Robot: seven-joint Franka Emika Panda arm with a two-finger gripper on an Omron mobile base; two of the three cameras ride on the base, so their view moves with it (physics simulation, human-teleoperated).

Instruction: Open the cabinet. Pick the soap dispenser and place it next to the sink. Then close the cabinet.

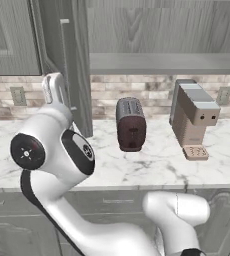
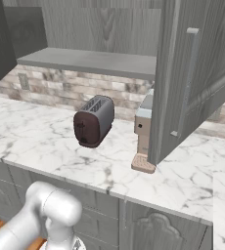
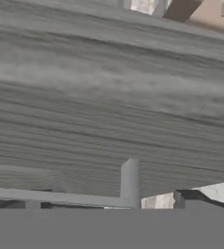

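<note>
The cabinet stands open, its plain grey shelf (image 1: 162, 63) (image 2: 92, 62) bare where it shows. The left door (image 1: 77, 65) swings out over the counter, and my white hand (image 1: 54, 89) is raised close beside the lower end of that door's slim bar handle (image 1: 67, 60). In the hand view my gripper (image 3: 105, 204) is open, right against the wood-grain door panel (image 3: 109, 97), with the handle bar (image 3: 60, 197) lying across between the dark fingertips (image 3: 179, 199). Nothing is held. The right door (image 2: 197, 73) also hangs open. The soap dispenser and the sink are out of view.
A dark toaster (image 1: 131, 124) (image 2: 94, 120) and a tan coffee machine (image 1: 192, 117) (image 2: 144, 128) stand on the marble counter (image 1: 152, 165) under the cabinet. The open right door partly covers the coffee machine. Grey drawer fronts (image 1: 117, 200) run below.
</note>
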